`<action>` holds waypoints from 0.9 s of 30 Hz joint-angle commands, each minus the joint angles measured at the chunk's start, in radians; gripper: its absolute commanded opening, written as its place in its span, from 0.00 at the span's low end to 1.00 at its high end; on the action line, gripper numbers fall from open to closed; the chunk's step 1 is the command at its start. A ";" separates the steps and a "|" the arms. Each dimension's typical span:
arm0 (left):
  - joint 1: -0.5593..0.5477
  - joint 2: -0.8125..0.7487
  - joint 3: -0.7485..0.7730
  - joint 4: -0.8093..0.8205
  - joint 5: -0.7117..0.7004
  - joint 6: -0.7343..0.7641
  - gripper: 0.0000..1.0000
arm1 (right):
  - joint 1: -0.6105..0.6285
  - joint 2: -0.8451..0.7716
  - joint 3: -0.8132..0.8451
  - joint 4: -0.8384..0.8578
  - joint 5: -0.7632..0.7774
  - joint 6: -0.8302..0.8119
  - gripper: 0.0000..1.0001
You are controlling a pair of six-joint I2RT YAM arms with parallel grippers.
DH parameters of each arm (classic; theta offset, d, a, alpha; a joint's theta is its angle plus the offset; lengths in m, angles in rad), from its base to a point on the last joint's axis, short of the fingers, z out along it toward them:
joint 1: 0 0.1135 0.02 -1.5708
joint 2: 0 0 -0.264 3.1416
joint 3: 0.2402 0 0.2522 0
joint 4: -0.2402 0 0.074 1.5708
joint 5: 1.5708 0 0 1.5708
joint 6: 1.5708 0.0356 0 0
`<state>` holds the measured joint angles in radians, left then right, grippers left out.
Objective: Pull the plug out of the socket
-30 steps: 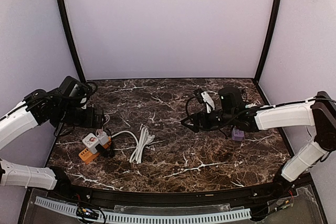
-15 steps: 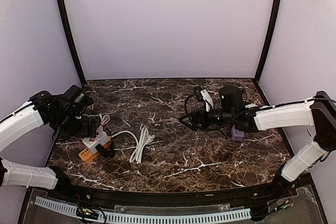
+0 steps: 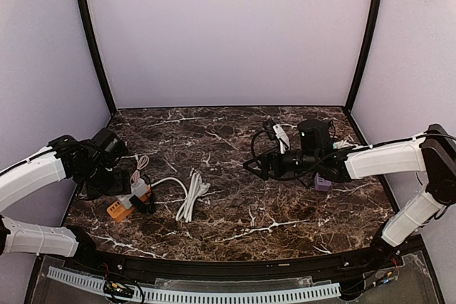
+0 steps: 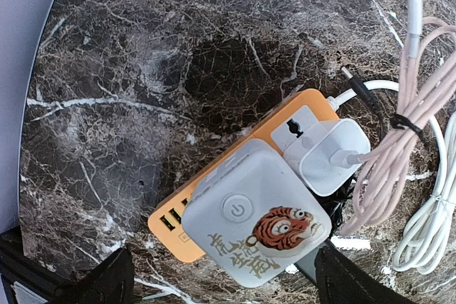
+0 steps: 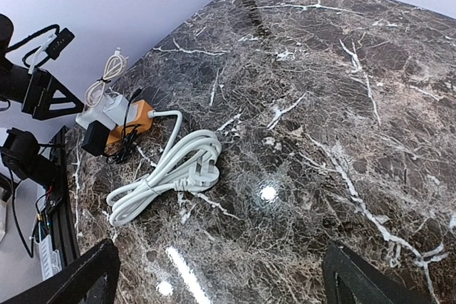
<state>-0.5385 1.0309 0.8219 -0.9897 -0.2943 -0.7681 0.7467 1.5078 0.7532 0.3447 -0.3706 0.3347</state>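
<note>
On the dark marble table (image 3: 285,218), near its left edge, we see the left gripper (image 4: 231,284) hanging over the orange socket strip (image 4: 167,222), its claw spread to either side of the white tiger-printed plug (image 4: 260,222) seated there, likely lined up to clamp and pull. The right gripper (image 5: 224,275) hovers mid-table, spread and empty, well apart. A small white charger (image 4: 324,154) sits plugged in just beside

A dark marble tabletop (image 3: 235,211) with white veins sits inside plain pale lilac walls (image 3: 228,33). A black pole (image 3: 92,40) rises at the far left corner, another pole (image 3: 365,40) at the far right. Along the near edge runs what may be a white perforated strip (image 3: 192,294)
</note>
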 commanded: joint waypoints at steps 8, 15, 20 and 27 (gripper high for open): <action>0.012 -0.005 -0.089 0.138 0.064 0.015 0.86 | 0.011 -0.020 -0.023 0.048 -0.011 0.020 0.99; 0.011 0.038 -0.111 0.244 0.130 0.045 0.85 | 0.011 -0.022 -0.018 0.039 -0.009 0.017 0.99; 0.011 0.057 -0.113 0.318 0.174 0.062 0.83 | 0.011 -0.030 -0.016 0.028 -0.003 0.011 0.99; -0.018 0.142 -0.116 0.452 0.266 0.062 0.81 | 0.011 -0.036 -0.011 0.014 0.013 0.002 0.99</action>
<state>-0.5320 1.1297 0.7219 -0.6563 -0.1162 -0.7177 0.7471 1.4940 0.7452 0.3569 -0.3698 0.3454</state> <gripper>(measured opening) 0.811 0.986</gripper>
